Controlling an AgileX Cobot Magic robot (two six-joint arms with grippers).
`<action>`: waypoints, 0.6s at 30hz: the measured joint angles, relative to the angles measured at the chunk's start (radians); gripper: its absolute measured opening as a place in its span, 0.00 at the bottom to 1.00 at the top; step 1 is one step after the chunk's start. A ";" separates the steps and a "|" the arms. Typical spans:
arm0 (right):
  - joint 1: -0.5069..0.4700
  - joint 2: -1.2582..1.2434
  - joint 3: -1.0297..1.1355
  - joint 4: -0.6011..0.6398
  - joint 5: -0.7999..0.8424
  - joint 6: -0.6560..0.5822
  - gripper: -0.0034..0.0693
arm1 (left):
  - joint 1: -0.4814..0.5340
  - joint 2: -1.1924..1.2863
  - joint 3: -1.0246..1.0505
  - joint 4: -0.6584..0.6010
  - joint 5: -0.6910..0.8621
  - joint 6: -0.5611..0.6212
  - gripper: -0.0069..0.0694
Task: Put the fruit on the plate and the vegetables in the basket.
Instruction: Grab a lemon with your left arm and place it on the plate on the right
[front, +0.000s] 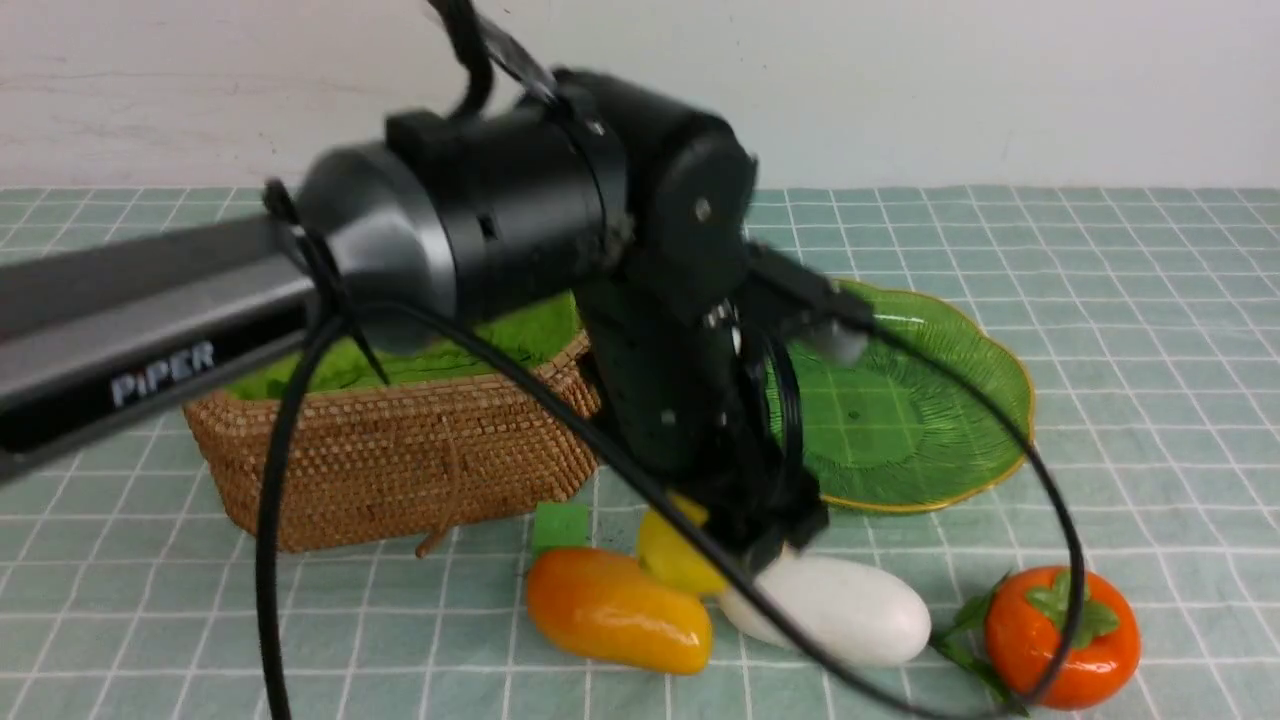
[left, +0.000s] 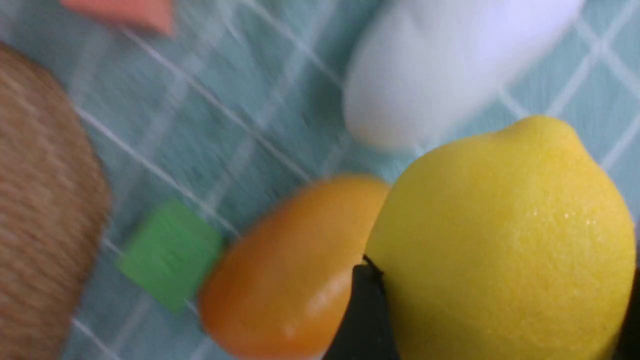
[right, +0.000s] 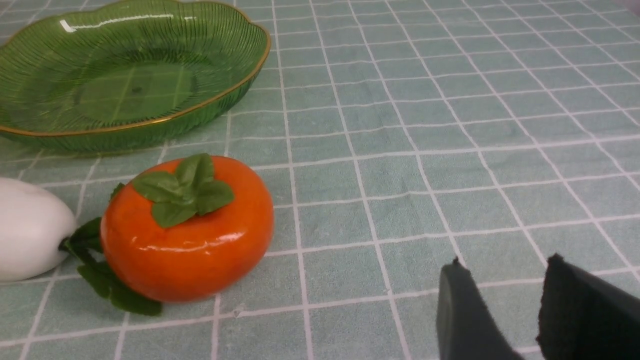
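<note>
A: Left gripper (left: 500, 280), quick?
B: Clamped on the lemon (left: 505, 225). One black finger (left: 365, 315) presses its side, and the other finger is just in view at the frame edge on the far side. In the left wrist view the lemon is sharp and the cloth behind it is smeared.

A: Where's the lemon?
B: Down low in the front view, in front of the mango (front: 618, 610) and the radish (front: 840, 605), near the plate's front edge. It's held clear of the cloth.

A: Right gripper (right: 505, 265)?
B: Released. Its fingers stand apart over bare tablecloth (right: 400, 125), well to the side of the persimmon (right: 187, 235).

A: Other fruit?
B: The mango lies on the cloth in front of the basket's right end, touching or nearly touching the radish. The persimmon sits upright on the cloth with its leafy cap up, right of the radish and against the radish's green leaves.

A: Plate, basket?
B: The plate (right: 150, 132) is green glass with a gold rim, on the cloth beyond the persimmon and radish. The basket (front: 400, 460) is woven brown with a green lining, left of the plate. The left arm hides most of its inside.

A: Anything else?
B: A green cube (front: 560, 525) sits on the cloth between the basket and the mango.
</note>
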 joint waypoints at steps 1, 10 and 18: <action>0.000 0.000 0.000 0.000 0.000 0.000 0.38 | 0.026 0.016 -0.034 -0.025 -0.058 -0.001 0.82; 0.000 0.000 0.000 0.000 0.000 0.000 0.38 | 0.074 0.278 -0.188 -0.165 -0.490 -0.015 0.82; 0.000 0.000 0.000 0.000 0.000 0.000 0.38 | 0.066 0.406 -0.222 -0.141 -0.515 -0.144 0.82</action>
